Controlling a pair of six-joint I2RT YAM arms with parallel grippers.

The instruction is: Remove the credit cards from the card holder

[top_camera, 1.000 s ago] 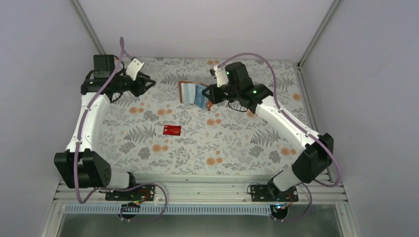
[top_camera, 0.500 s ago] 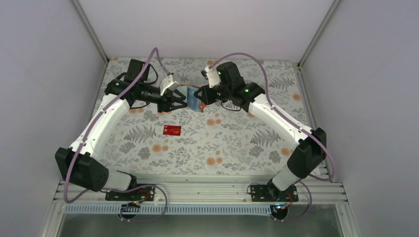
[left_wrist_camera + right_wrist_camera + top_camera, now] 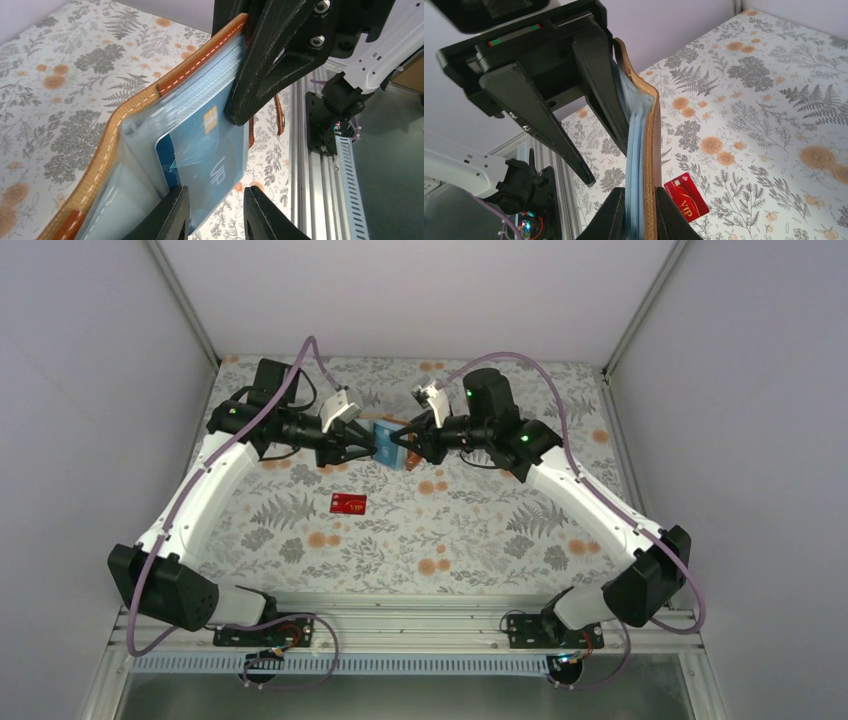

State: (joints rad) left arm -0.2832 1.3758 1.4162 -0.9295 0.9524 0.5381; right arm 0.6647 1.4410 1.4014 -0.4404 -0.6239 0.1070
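The brown card holder [image 3: 386,434] is held up off the table between both grippers. My right gripper [image 3: 642,216] is shut on its leather cover and pale blue pockets [image 3: 636,125], holding it edge-up. In the left wrist view the holder [image 3: 125,120] gapes open and a blue card [image 3: 210,150] sticks partly out of a pocket. My left gripper [image 3: 214,216] is open, its jaws astride the blue card's lower edge, one finger against it. A red card with gold lettering [image 3: 348,503] lies flat on the table; it also shows in the right wrist view [image 3: 686,196].
The floral tablecloth [image 3: 480,530] covers the table. Grey walls close in the left, right and back. An aluminium rail [image 3: 400,625] runs along the near edge by the arm bases.
My left arm has swung in from the far left to the holder. My right gripper has lifted and turned the holder toward it. The red card has not moved.
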